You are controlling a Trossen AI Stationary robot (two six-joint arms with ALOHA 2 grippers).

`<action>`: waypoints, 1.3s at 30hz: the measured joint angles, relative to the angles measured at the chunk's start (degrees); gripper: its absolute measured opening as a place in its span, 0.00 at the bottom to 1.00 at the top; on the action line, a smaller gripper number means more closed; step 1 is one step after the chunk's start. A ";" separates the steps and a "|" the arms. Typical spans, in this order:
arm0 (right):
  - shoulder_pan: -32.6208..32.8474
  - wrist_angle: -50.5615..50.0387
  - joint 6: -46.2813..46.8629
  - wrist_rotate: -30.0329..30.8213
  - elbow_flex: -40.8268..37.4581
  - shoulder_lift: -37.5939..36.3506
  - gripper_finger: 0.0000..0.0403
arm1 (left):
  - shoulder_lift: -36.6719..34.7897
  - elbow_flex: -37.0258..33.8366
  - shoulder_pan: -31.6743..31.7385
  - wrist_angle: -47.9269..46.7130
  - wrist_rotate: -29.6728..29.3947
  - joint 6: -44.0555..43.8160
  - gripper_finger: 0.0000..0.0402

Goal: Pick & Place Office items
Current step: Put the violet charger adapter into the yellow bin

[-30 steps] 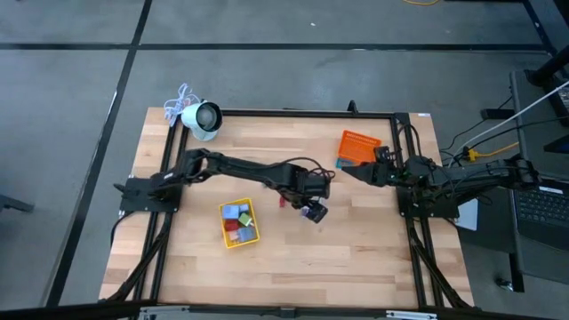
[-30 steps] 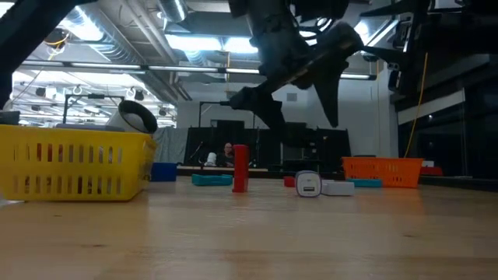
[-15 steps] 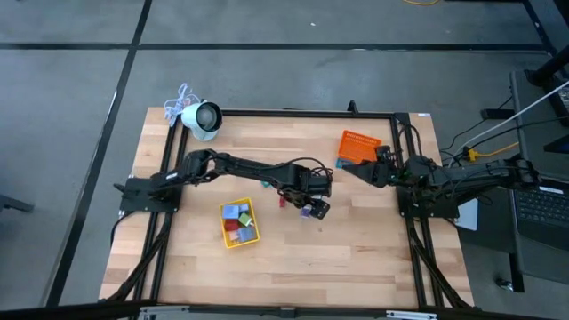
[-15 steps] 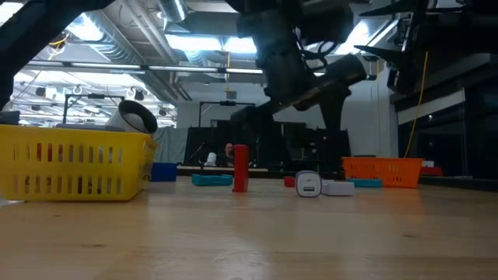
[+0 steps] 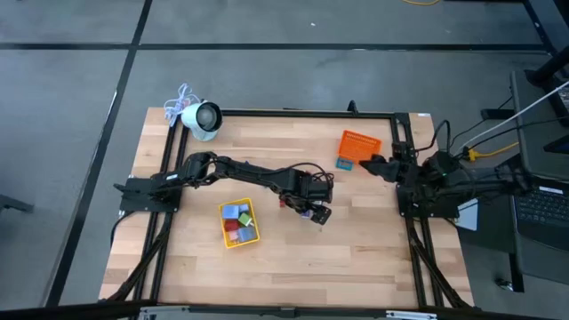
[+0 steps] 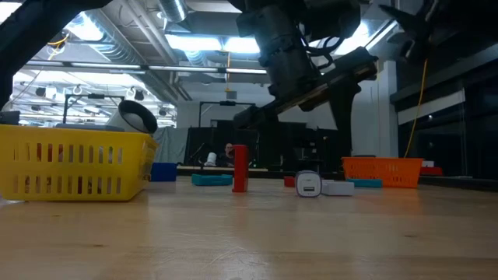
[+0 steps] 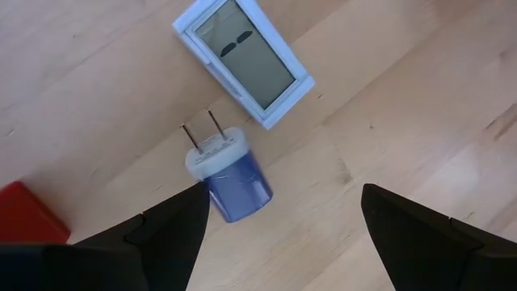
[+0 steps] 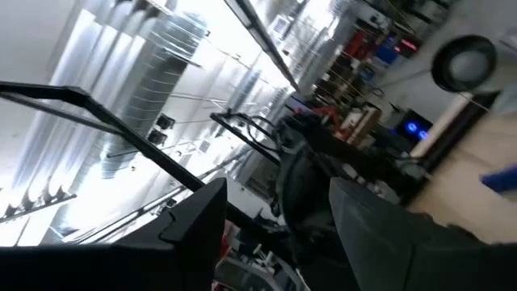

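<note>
**Left gripper above the blue plug, ready for the pick**

Hovering with the left gripper (image 7: 279,218) over the middle of the table (image 5: 356,258), jaws spread, nothing between them. Lying on the wood just under the fingers: a small blue plug adapter (image 7: 230,178) with 2 prongs, beside a white device with a grey display (image 7: 242,61) and a red piece (image 7: 24,218). Already holding several pieces: the yellow tray (image 5: 238,222). Waiting by the orange tray (image 5: 358,147) at the table's right edge: the right gripper (image 5: 372,164), lifted, jaws apart, empty. Seemingly the approach step. Next, probably: lowering and centring over the plug, then closing gently.
</note>
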 joint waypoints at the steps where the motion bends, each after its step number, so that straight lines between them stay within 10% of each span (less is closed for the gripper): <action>1: 0.00 -1.52 0.30 0.11 0.00 -0.98 0.56 | 0.00 0.00 -0.01 0.18 -0.03 -0.12 0.79; 19: 0.00 -4.49 0.77 0.58 0.00 -2.44 0.56 | 4.19 0.35 0.00 0.13 1.73 -0.05 0.77; 31: 0.00 -4.87 0.64 0.58 0.00 -2.44 0.56 | 4.57 0.04 0.61 -3.20 -0.16 2.44 0.33; 39: 0.00 -4.88 0.53 0.58 0.00 -2.44 0.56 | 4.63 0.04 0.80 -1.95 -0.29 5.32 0.31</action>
